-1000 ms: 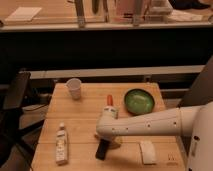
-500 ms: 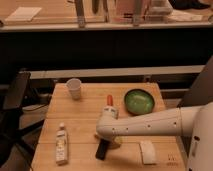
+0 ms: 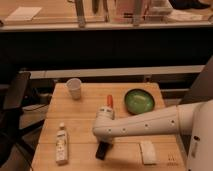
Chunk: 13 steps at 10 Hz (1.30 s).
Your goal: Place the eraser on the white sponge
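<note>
We see the white arm (image 3: 150,122) reaching in from the right, laid low and nearly level across the wooden table (image 3: 85,107), its wrist bent down so the dark gripper (image 3: 102,150) points at the tabletop near the front edge. Whether its fingers are apart or together we cannot tell, and we cannot make out the eraser; it may be hidden at the tip. Just right of the gripper lies the flat white rectangular sponge (image 3: 148,151), apart from it. To its left lies a small white bottle (image 3: 61,144). Beyond the wrist lies a slim orange-and-white marker (image 3: 109,101), farther right a round green bowl (image 3: 139,100), farther left a white paper cup (image 3: 74,88). Compared with half a second ago, the wrist has shifted slightly left, while the objects sit unchanged.
</note>
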Each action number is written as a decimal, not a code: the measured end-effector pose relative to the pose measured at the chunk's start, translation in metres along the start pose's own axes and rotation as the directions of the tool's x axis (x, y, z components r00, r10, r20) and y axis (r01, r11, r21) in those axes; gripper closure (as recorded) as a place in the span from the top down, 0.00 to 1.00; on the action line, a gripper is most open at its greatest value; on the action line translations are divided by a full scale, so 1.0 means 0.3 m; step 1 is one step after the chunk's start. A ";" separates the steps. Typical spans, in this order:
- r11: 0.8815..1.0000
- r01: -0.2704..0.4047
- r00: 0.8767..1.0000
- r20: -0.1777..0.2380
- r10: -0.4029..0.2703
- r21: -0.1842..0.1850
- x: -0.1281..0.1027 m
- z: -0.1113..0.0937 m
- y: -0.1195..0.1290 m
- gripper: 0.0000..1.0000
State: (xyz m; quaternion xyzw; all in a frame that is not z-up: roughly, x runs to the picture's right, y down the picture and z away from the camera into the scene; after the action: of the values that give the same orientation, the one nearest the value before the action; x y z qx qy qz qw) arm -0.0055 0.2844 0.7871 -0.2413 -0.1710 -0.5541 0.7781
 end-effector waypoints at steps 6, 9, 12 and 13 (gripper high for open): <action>0.999 -0.012 1.000 0.013 0.011 0.033 0.020 -0.035 0.017 0.02; 0.998 -0.028 1.000 0.015 0.027 0.047 0.090 -0.053 0.058 0.05; 0.997 -0.039 0.999 0.011 0.038 0.070 0.112 -0.090 0.075 0.05; 0.996 -0.047 0.999 0.010 0.046 0.075 0.133 -0.099 0.098 0.05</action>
State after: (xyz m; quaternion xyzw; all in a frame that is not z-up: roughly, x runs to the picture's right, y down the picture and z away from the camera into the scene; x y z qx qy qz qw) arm 0.0353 0.2446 0.7784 -0.2181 -0.1891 -0.5280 0.7987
